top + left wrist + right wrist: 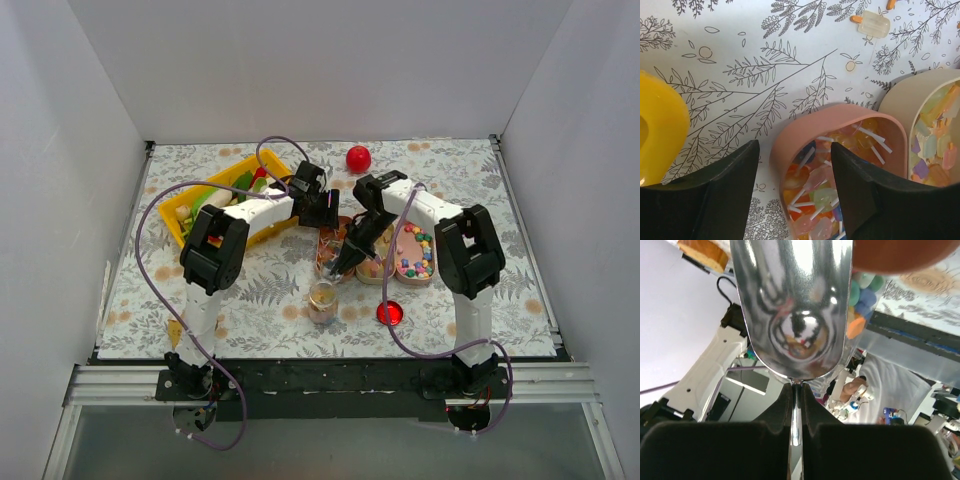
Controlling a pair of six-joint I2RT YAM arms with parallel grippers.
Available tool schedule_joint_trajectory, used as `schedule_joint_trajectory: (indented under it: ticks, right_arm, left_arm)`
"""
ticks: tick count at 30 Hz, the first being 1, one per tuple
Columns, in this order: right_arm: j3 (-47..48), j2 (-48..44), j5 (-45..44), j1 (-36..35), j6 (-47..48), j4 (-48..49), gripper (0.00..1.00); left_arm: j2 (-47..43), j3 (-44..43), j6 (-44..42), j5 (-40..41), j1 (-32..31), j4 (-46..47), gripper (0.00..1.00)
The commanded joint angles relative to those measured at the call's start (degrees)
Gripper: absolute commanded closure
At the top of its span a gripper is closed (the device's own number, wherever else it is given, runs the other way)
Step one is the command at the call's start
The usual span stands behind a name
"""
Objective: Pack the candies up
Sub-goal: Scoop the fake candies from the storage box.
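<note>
Candies (826, 200), small lollipops on white sticks, fill a pink tray (805, 131). My left gripper (795, 186) stands open astride that tray's near wall, one finger outside it and the other over the candies. A beige tray (900, 105) beside it holds pale wrapped candies (932, 142). My right gripper (796, 401) is shut on the thin handle of a shiny metal scoop (795, 300), whose bowl looks empty. Coloured round candies (864, 299) show past the scoop's edge. In the top view the right gripper (350, 255) hangs over the trays, just above a small jar (322, 299).
A yellow tray (222, 183) of toy vegetables sits at the back left, close to my left arm. A red ball (358, 158) lies at the back, and a red lid (389, 313) lies right of the jar. A third tray (414, 276) holds coloured beads.
</note>
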State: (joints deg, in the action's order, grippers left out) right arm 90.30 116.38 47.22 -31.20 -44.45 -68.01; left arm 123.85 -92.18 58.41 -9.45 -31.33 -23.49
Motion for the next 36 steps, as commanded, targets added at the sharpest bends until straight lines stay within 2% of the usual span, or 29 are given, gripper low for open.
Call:
schedule_joint_trajectory:
  ticks: [1,5,15,36]
  right_arm:
    - [6.54,3.14,-7.99,0.96,2.25,-4.76,0.99]
    - [10.42,4.82,-12.32,1.32,3.58,-6.08,0.99]
    - [10.86,6.31,-18.91,3.60,5.86,-5.65,0.99]
    - [15.70,13.17,-29.20,4.13,12.71,1.29,0.99]
  left_arm:
    - [-5.29,0.95,-0.93,0.66,0.04,0.72,0.42]
    - [-5.81,1.65,-0.67,1.10,0.04,0.98,0.43]
    - [-7.83,5.43,-0.05,1.10,0.04,1.86,0.45]
    - [-8.80,7.19,-0.49,0.93,-0.04,2.04,0.48]
